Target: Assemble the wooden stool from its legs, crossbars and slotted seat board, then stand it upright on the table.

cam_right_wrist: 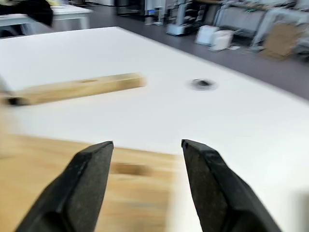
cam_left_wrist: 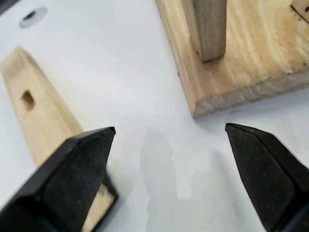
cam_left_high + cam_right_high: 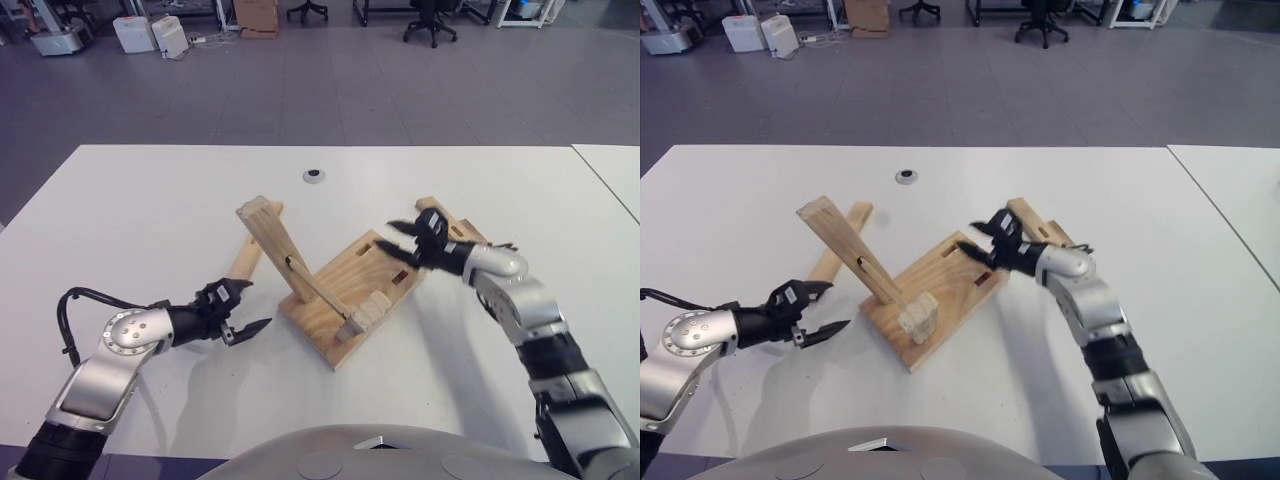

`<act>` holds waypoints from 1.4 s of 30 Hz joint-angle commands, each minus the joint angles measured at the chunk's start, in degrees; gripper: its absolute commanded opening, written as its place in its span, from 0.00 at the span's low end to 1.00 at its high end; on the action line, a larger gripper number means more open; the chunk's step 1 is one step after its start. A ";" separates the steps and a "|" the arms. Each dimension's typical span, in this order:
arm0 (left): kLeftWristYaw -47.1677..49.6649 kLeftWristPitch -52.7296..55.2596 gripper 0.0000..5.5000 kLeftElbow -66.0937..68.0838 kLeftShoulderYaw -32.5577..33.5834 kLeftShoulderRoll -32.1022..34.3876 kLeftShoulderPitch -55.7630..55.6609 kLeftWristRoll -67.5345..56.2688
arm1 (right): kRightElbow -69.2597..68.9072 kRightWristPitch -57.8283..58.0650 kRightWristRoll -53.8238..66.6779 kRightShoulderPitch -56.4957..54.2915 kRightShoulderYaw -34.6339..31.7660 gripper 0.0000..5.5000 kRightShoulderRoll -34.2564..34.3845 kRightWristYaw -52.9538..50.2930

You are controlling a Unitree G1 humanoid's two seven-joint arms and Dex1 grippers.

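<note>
Seat board [image 3: 360, 277] carries two legs; with left gripper [image 3: 252, 306] and right gripper [image 3: 398, 240] both open and empty, we likely must next grasp the loose leg [image 3: 243, 262].

we see a white table [image 3: 150, 200] bearing the slotted seat board [image 3: 348, 272], a loose leg [image 3: 243, 262] on its left, another leg [image 3: 1023, 211] on its right, and a small round disc [image 3: 314, 176] beyond.

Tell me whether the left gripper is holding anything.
No, the left gripper is open over bare table, gripping nothing.
</note>
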 commanded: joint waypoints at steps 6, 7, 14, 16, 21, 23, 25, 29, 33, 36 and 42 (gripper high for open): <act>2.34 -1.25 0.77 9.29 -13.00 -6.53 -11.89 10.99 | 13.04 -15.50 -12.80 0.18 9.11 0.48 -5.82 13.53; 4.05 -0.89 0.77 12.62 -12.88 -9.17 -15.13 10.80 | 9.52 -14.71 -12.17 2.28 8.48 0.48 -7.63 14.66; 13.75 -9.24 0.77 36.67 -1.35 -13.35 -31.76 9.17 | -6.75 -7.52 -10.97 8.78 -1.81 0.48 -16.89 11.86; 10.93 -9.38 0.77 30.43 2.72 -10.01 -26.27 6.21 | -3.34 -7.12 -10.69 4.07 -3.12 0.48 -12.40 7.64; 2.47 -0.90 0.77 6.22 6.15 -1.58 -6.68 -0.12 | 21.60 -9.94 -10.71 -9.08 -2.62 0.48 4.29 -1.69; 0.07 2.58 0.77 0.23 1.87 -0.25 -3.18 0.46 | 30.73 -13.39 -14.36 -13.24 0.52 0.48 6.68 -2.11; 1.93 4.18 0.77 0.46 -4.29 -3.44 -5.92 4.45 | 35.65 -19.06 -20.11 -14.85 6.18 0.48 6.41 1.35; 10.08 2.54 0.77 10.86 -15.35 -11.03 -15.07 17.13 | 32.78 -22.55 -21.93 -12.77 8.45 0.48 3.62 7.52; 23.99 -4.48 0.77 31.70 -17.29 -21.26 -26.76 23.76 | 23.43 -20.31 -20.80 -7.06 6.20 0.48 0.98 6.74; 28.23 -8.04 0.77 40.41 -13.73 -24.45 -32.65 22.20 | 12.88 -14.90 -17.92 -1.52 0.45 0.48 -1.65 3.35; 24.65 -10.19 0.77 40.02 -8.84 -27.38 -32.48 15.08 | 12.43 -5.72 -7.34 -0.42 -19.77 0.48 -5.87 -5.48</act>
